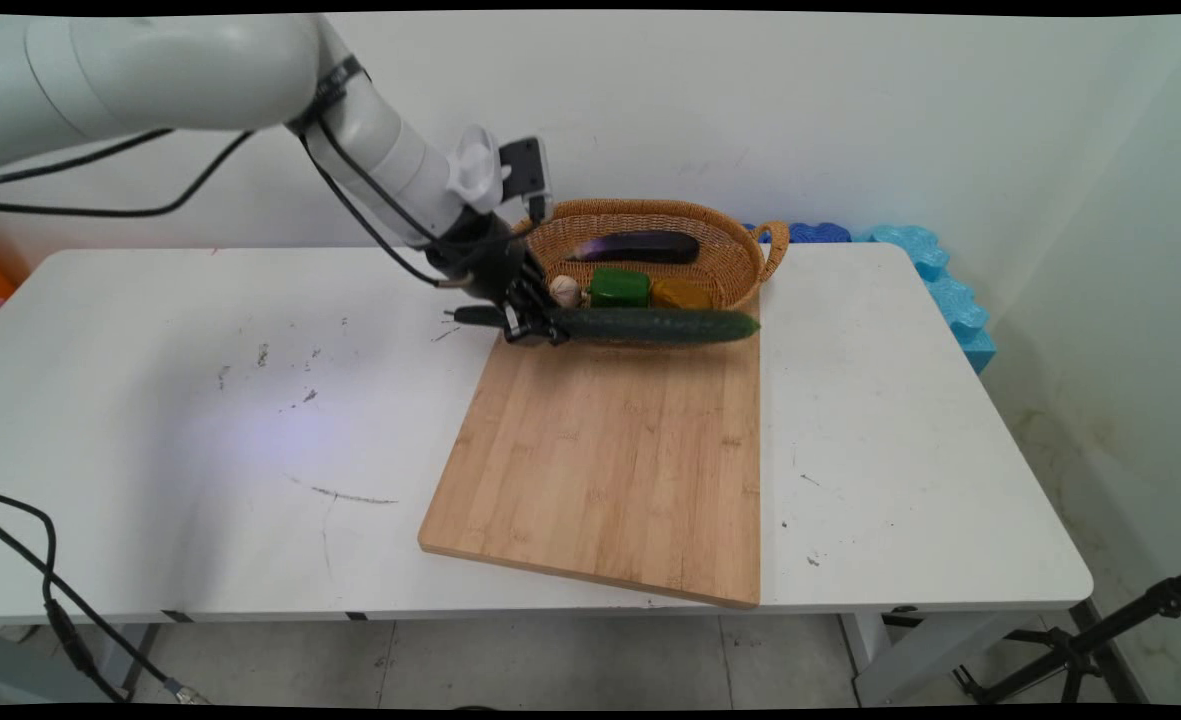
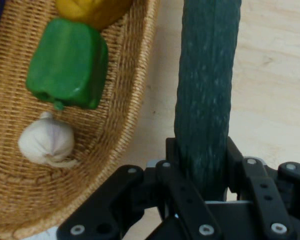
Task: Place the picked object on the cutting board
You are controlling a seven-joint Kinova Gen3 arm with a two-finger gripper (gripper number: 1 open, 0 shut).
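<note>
My tool (image 1: 535, 325) is clamped on one end of the cucumber (image 1: 650, 324), which lies across the cutting board's (image 1: 610, 460) far edge just beside the basket (image 1: 740, 262). I'd keep it level, clear of the rim and the green pepper (image 2: 67, 65).

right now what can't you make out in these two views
- Cucumber left end: in the hand view the hand covers it; its far end is cut off by the top edge.
- Whether the cucumber rests on the board or is lifted: neither view settles it.
- Yellow pepper: cut off by the hand view's top edge.
- Eggplant: all but a bit of it is outside the hand view.
- Basket near wall: hidden in the main view by the cucumber.
</note>
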